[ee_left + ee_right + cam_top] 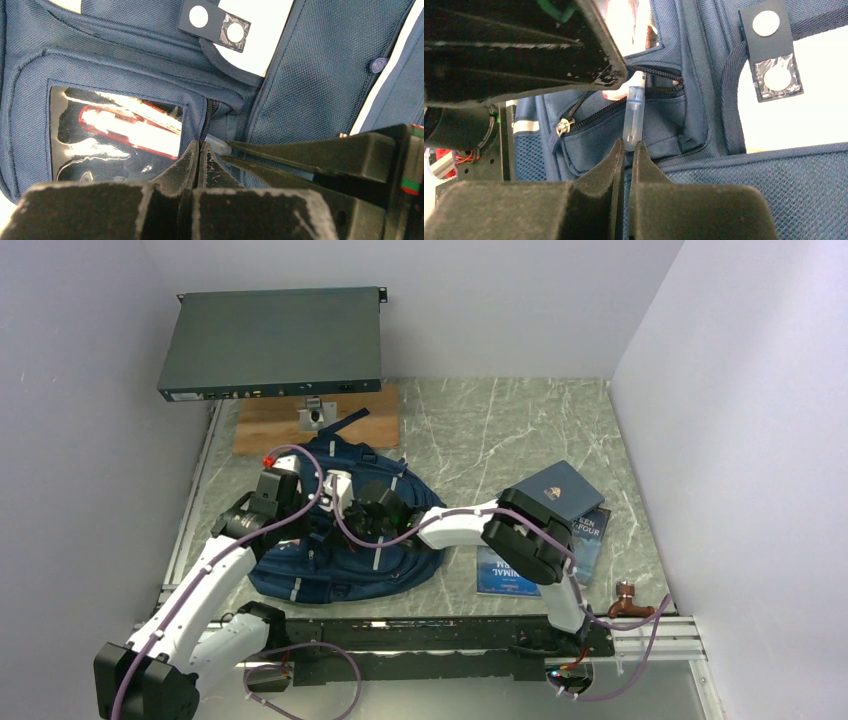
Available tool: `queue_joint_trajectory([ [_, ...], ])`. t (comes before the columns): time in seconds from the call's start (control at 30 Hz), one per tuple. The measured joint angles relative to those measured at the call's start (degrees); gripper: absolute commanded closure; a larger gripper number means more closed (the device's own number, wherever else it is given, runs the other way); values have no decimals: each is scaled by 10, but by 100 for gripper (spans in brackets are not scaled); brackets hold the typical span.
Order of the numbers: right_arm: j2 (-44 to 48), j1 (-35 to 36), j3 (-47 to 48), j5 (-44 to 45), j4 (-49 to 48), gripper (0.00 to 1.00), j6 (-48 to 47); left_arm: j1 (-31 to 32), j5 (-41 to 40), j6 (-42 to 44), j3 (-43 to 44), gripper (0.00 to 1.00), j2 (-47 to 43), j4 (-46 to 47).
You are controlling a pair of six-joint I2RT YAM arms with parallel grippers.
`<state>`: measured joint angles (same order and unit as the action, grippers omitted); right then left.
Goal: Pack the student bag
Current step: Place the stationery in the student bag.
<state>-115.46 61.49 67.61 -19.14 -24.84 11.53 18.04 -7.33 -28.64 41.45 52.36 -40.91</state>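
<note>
You had the student bag (330,575) lying limp-looking on the surface (480,440), right jaws clamped on a clear pen-like tube at its pocket, left jaws pressed together at the pocket seam, likely the firmest hold.

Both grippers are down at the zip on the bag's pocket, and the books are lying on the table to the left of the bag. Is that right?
Not quite: the books lie to the right of the student bag, not the left, as the top external view shows. The rest holds: the left gripper and right gripper are both at the pocket's zip.
</note>
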Motion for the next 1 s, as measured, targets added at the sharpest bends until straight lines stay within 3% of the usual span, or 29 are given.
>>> queue_joint_trajectory([
  [0.3, -49, -3, 74, -26, 34, 100, 0, -2, -18, -2, -23, 99, -26, 8],
  [0.47, -77, -11, 87, -66, 14, 100, 0, -4, -26, -2, -23, 87, -33, 8],
  [0.53, -81, -16, 88, -82, 6, 100, -3, -4, -17, -7, -23, 78, -34, 7],
  [0.63, -82, -18, 87, -88, -11, 100, -10, -3, 14, -12, -21, 49, -34, 1],
  [0.73, -82, -19, 82, -87, -37, 100, -15, -7, 35, -13, -11, 29, -40, -23],
  [0.83, -82, -19, 82, -90, -46, 100, -18, -26, 51, -13, 9, 17, -55, -48],
  [1.0, -86, -17, 109, -96, -48, 100, -20, -118, 63, 4, 64, 10, -79, -82],
])
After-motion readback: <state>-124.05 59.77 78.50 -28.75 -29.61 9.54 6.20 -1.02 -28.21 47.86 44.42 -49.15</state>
